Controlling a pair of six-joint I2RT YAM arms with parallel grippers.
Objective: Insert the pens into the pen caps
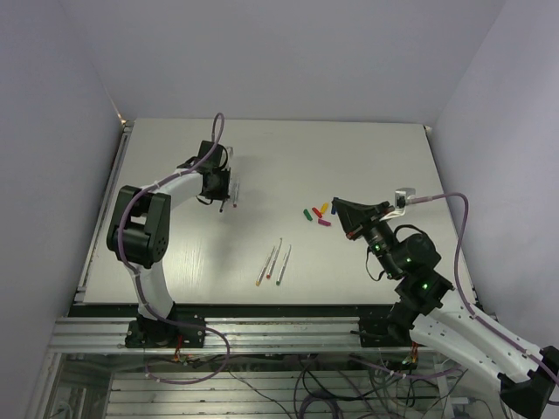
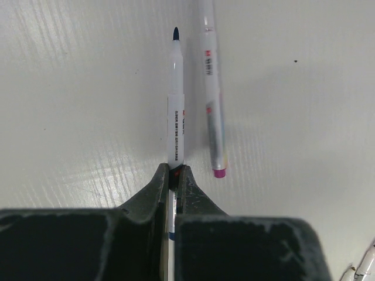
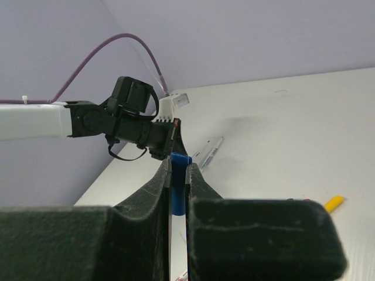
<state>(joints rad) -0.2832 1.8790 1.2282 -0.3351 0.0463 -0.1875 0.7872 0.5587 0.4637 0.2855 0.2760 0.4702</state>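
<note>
Right, my left jaws are clamped shut on the blue-tipped pen [image 2: 176, 105], tip pointing away from the wrist, over the far left of the tabletop [image 2: 70, 88]. A magenta-ended pen [image 2: 212, 99] lies just beside it. My right jaws are pinched on the blue cap [image 3: 180, 161], held up near the four loose caps [image 1: 316, 212]. I read this as the mating step for the blue pair, with the two well apart. Three more pens [image 1: 273, 262] wait closer to me. Next I must bring the arms together, line tip and cap mouth on one axis, then push gently. Which end of the cap is open, I can't tell.
</note>
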